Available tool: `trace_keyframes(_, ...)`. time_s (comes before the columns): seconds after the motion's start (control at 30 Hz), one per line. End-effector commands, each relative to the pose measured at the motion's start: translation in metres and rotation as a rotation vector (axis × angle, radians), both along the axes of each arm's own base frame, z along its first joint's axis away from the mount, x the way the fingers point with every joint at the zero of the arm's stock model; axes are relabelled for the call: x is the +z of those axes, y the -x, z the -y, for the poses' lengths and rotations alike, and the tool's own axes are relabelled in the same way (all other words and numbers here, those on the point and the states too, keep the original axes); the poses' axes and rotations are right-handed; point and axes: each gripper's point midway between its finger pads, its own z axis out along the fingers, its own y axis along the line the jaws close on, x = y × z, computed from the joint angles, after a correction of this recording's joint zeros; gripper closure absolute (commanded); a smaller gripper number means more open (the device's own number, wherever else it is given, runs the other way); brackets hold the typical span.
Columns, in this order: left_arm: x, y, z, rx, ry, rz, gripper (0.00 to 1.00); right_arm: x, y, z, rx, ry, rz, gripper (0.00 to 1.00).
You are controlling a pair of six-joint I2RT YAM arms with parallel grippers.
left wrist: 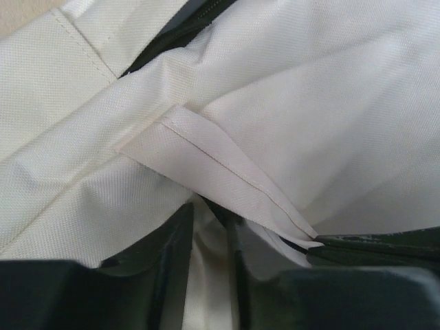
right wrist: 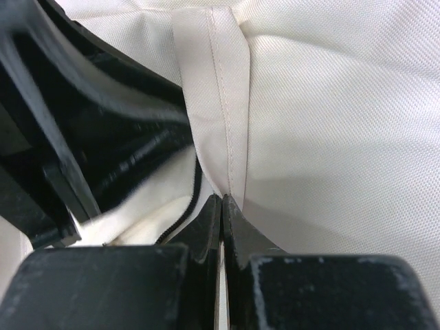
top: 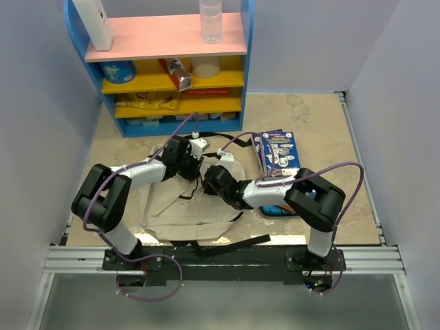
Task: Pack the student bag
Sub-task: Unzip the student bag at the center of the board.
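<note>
One beige table (top: pixel 317 127), blue shelf unit (top: pixel 165 36) standing at its far edge. Spread flat on the middle of that table, between the two arms: student bag (top: pixel 172 214), cream cloth, black straps trailing toward the near edge. Just right of it, a fanned stack of booklets (top: pixel 280 152). Closed on a fold of the bag's cloth: left gripper (left wrist: pixel 208 218). Clenched tip to tip on a stitched seam strip of the bag: right gripper (right wrist: pixel 221 201).

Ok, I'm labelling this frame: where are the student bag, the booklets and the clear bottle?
student bag (top: pixel 175 218): top external view, its lower front panel.
booklets (top: pixel 281 152): top external view, top cover.
clear bottle (top: pixel 211 24): top external view, its body.
</note>
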Motion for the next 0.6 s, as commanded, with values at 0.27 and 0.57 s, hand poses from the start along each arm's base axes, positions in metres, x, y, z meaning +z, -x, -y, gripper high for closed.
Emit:
trace_keyframes(0.27, -0.008, -0.001, -0.04, 0.052, -0.189, 0.09, 1.0, -0.03, 0.015, 0.034, -0.007, 0.151, -0.06, 1.0)
trace_keyframes(0.57, 0.068, 0.002, -0.03, -0.005, -0.092, 0.184, 1.0, -0.024, 0.013, 0.034, -0.014, 0.151, -0.048, 1.0)
